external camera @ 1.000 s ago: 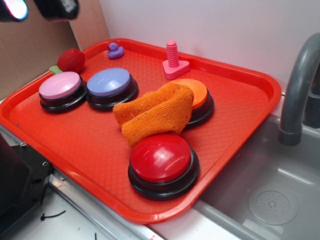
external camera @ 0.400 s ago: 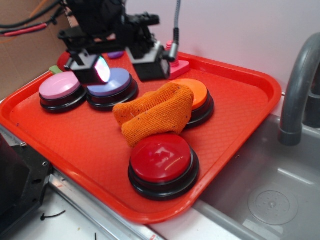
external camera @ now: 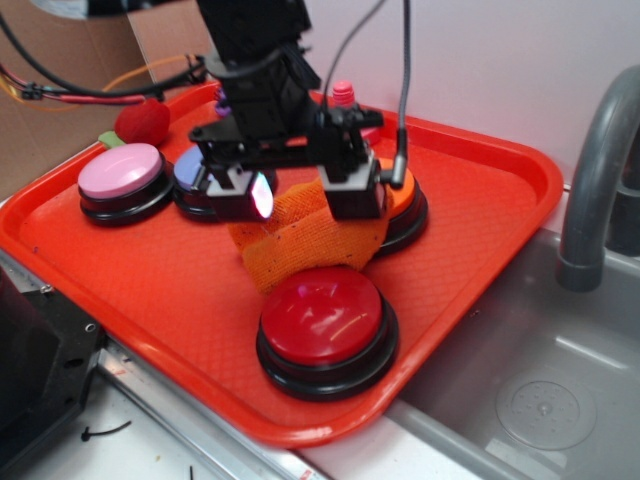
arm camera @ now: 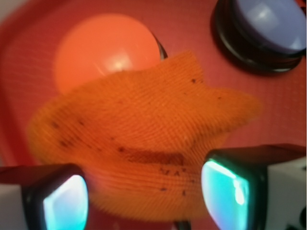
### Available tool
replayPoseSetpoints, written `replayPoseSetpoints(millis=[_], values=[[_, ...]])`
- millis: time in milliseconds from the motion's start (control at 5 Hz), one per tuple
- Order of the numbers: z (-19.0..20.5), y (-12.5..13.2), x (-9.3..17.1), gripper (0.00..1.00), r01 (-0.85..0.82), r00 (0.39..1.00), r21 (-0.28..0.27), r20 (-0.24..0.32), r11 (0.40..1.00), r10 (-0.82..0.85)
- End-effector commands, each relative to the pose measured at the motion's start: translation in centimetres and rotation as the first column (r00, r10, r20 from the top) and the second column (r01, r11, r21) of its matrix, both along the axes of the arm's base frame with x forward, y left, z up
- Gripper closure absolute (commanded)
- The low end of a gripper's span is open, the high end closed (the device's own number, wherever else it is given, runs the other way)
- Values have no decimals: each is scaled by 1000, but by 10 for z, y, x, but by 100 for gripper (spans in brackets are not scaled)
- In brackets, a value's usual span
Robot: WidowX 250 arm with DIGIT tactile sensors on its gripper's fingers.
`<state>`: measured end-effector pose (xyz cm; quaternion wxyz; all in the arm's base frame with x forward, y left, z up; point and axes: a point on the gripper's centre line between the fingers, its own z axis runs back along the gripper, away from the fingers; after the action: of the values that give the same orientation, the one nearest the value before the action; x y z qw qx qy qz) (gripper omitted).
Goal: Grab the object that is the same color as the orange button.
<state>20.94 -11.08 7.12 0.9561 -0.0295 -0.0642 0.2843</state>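
My gripper (external camera: 297,195) hangs directly over the orange knitted cloth (external camera: 300,245), jaws spread wide, one finger on each side of the cloth's upper fold. In the wrist view the two fingertips (arm camera: 228,187) sit at 5 and 7 o'clock with the cloth (arm camera: 144,148) filling the gap between them; nothing is pinched yet. I cannot tell whether the pads touch the fabric.

Location of the target: the cloth lies on the red tray (external camera: 480,230), draped against the orange button (external camera: 402,190) at its 2 o'clock side, with its lower edge just beside the red button (external camera: 322,315) at 6 o'clock. The purple button (external camera: 190,175) is near at 10 o'clock. The pink button (external camera: 120,170) is farther out at 9 o'clock.

Failure risks, as I judge them:

1. Striking the orange button. The right-hand finger stands close to its dome. A descent offset toward 2 o'clock would land that finger on the hard dome, halting the drop or pressing the button.
2. Shallow pinch. The cloth is soft, coarse and humped. Closing too high would catch only a few loops, and the fabric could slip out during the lift.
3. Snagging. Part of the cloth rests on the orange button; a lift could drag it over the dome and tug it from the jaws.
4. Crowding at 6 o'clock. A drift that way puts a finger against the red button.
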Motion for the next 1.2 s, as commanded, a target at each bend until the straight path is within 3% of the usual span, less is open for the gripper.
replayPoseSetpoints(millis=[0, 200, 400, 600, 800, 1000], values=[[-15, 7, 21, 0, -3, 1000, 14, 11, 1000, 3], [-22, 9, 19, 0, -1, 1000, 25, 0, 1000, 1], [-28, 14, 15, 0, -3, 1000, 2, -22, 1000, 3], [-30, 16, 12, 55, -14, 1000, -15, -21, 1000, 14], [-26, 18, 13, 100, -26, 1000, -17, -18, 1000, 26], [-26, 18, 14, 100, -31, 999, -12, -12, 999, 31]])
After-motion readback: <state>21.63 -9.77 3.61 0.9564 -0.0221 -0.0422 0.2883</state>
